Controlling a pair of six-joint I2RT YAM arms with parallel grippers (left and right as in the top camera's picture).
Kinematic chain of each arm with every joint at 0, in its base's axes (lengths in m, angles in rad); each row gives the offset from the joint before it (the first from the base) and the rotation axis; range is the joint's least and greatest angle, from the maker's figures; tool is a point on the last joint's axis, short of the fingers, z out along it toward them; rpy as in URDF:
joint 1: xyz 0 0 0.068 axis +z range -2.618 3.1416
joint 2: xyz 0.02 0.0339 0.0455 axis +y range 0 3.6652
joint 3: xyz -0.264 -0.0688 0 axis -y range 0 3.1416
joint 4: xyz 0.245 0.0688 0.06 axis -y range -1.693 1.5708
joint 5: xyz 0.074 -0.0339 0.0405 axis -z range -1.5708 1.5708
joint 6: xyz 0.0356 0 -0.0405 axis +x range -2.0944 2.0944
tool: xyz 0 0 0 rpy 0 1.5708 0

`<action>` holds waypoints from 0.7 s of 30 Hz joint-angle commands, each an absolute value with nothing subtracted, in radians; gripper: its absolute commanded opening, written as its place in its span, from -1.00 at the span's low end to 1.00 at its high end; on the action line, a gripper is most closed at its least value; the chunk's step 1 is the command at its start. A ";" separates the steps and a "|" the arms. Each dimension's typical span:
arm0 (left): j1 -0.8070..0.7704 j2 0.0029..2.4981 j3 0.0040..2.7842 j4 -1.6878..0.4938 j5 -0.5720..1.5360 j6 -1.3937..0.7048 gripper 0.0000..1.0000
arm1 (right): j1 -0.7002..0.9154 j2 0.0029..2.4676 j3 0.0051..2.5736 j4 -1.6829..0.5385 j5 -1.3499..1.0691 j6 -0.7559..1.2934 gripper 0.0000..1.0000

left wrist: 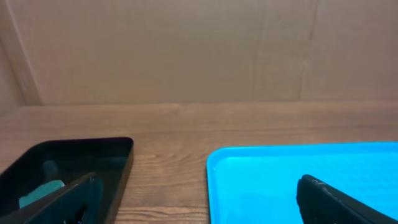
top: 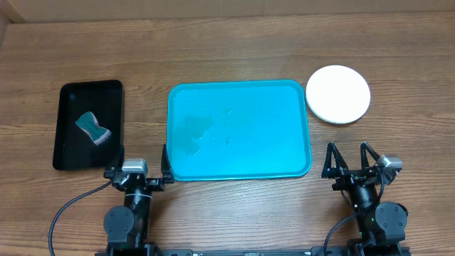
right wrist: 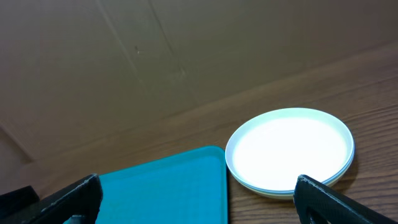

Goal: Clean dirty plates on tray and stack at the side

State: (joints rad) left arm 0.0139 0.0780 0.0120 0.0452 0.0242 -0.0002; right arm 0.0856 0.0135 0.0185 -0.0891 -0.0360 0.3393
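Note:
The turquoise tray (top: 239,129) lies in the middle of the table with no plates on it; it also shows in the left wrist view (left wrist: 298,180) and the right wrist view (right wrist: 165,190). The plates (top: 338,94) stand stacked to the right of the tray, the white one on top, with a light blue edge showing under it in the right wrist view (right wrist: 289,151). The yellow-green plate cannot be made out. My left gripper (top: 140,169) is open and empty at the tray's near left corner. My right gripper (top: 351,161) is open and empty, near of the stack.
A black tray (top: 89,125) at the left holds a teal and grey sponge (top: 94,129); it also shows in the left wrist view (left wrist: 68,165). A wet patch sits on the turquoise tray's floor. A cardboard wall stands behind the table.

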 commanded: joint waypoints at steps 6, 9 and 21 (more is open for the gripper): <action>0.019 0.002 0.005 -0.071 0.016 -0.007 0.99 | 0.084 0.003 0.008 -0.081 -0.023 0.334 1.00; 0.019 0.003 0.004 -0.078 0.011 -0.007 1.00 | 0.084 0.003 0.008 -0.081 -0.023 0.334 1.00; 0.019 0.003 0.004 -0.078 0.011 -0.002 0.99 | 0.084 0.003 0.008 -0.081 -0.023 0.334 1.00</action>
State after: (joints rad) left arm 0.0139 0.0158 0.0086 -0.0757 0.0189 -0.0002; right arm 0.0856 0.0135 0.0185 -0.0895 -0.0360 0.3393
